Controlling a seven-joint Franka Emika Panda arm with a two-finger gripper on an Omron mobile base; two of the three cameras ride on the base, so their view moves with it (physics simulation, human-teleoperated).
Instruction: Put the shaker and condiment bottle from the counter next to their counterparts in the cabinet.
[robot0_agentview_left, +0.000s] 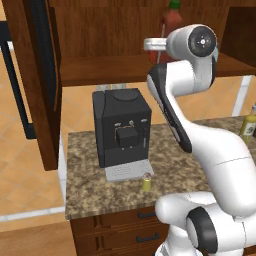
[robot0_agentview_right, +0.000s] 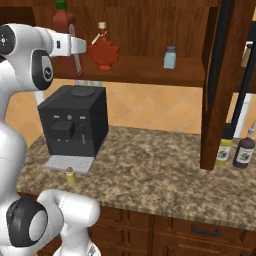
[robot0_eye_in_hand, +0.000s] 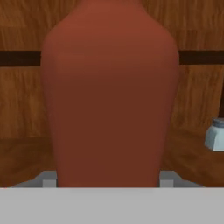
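The gripper (robot0_eye_in_hand: 105, 181) holds the condiment bottle (robot0_agentview_right: 63, 30) between half-open jaws at the cabinet (robot0_agentview_right: 150, 70) shelf, just left of the maple-leaf bottle (robot0_agentview_right: 103, 50). The shaker (robot0_agentview_left: 147, 182) waits on the counter (robot0_agentview_right: 160, 170), in front of the coffee machine (robot0_agentview_left: 121, 125).

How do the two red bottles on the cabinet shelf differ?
The tall red bottle is slim with a green cap; the maple-leaf bottle is squat and flat-lobed with a pale stopper. The tall one sits at the robot's hand; the leaf one stands apart. Both are red and upright.
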